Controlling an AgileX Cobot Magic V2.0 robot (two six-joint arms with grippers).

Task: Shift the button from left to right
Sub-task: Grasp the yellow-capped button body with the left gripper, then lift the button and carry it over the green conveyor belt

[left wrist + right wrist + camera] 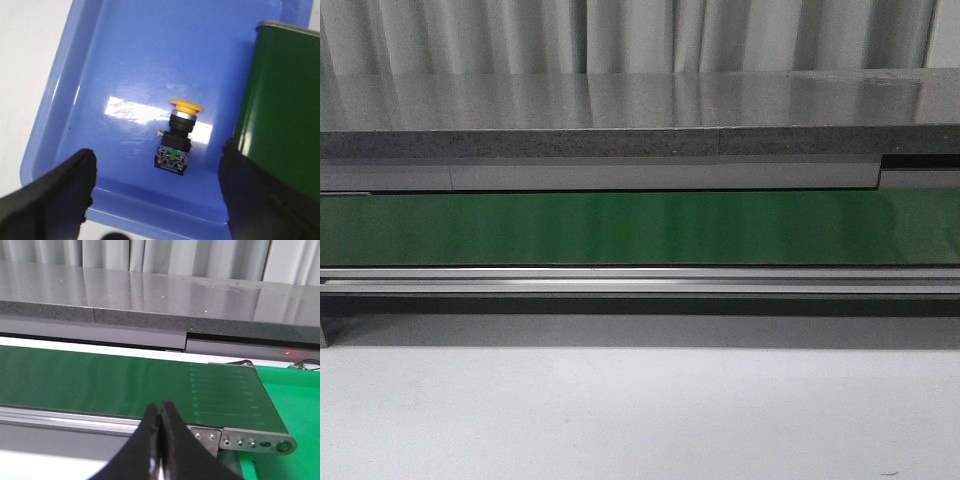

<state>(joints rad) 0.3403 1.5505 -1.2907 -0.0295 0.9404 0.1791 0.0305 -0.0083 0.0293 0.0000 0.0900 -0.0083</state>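
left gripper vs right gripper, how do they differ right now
The left gripper is open, fingers spread wide; the right gripper is shut, fingertips pressed together. The left hangs over a blue tray holding the button; the right faces the green conveyor belt. Both have black fingers and hold nothing.

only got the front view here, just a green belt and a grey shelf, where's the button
Observer: The button lies on its side in a blue tray, seen from the left wrist view.
Operator: is the left claw on it yet
Observer: No. The left claw is open, its fingers apart on either side of the button and not touching it.
Operator: and the right claw
Observer: The right claw is shut and empty, pointing toward the green belt near the belt's end roller.
Operator: anything close to the tray
Observer: Yes, the end of a green belt sits right beside the tray.
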